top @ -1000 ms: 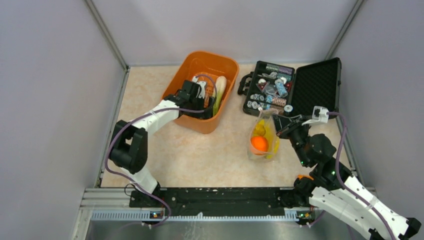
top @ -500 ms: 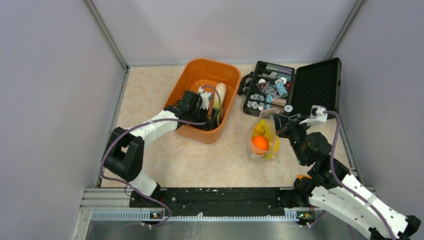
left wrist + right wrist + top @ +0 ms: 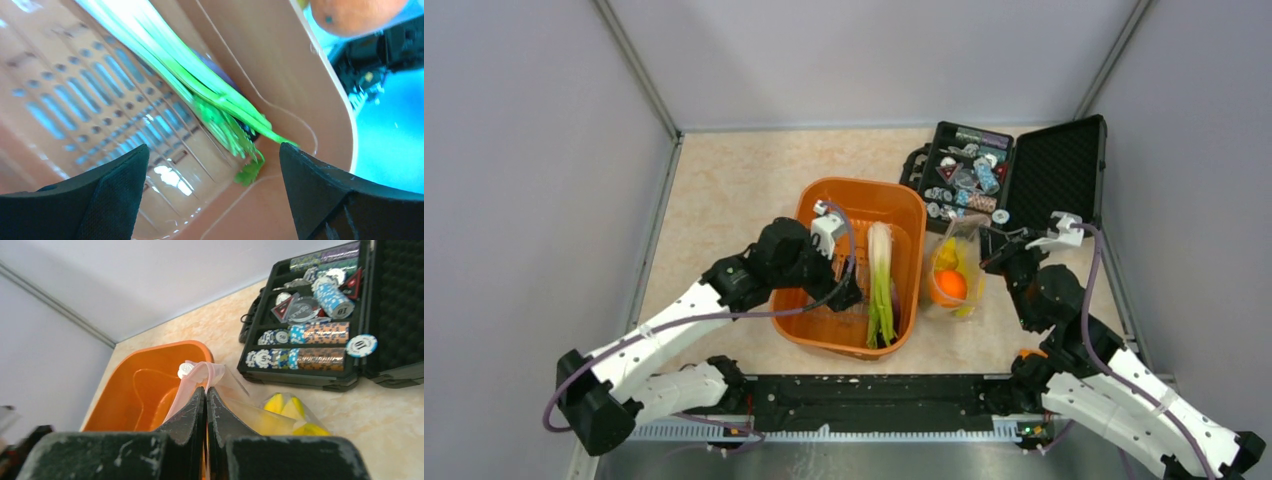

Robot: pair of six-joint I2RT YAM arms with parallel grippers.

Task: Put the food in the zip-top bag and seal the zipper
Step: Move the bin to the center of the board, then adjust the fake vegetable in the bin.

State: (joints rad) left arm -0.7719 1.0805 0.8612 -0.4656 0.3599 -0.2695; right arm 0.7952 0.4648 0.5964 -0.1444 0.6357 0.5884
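Marbled desk (image 3: 724,200) carries the orange basket (image 3: 819,335) nearest, with the left hand (image 3: 214,147) inside it, fingers apart, facing the green stalks (image 3: 881,290). Just right of the basket, the right hand (image 3: 206,395) pinches the zip-top bag (image 3: 944,240) at its zipper (image 3: 192,377); an orange (image 3: 951,285) sits inside. Loading looks half done: the left hand is rising open, with the stalks still in the basket.

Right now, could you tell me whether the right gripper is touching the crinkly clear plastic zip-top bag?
Touching. The right wrist view shows the right gripper pinching the clear zip-top bag at its pinkish edge.
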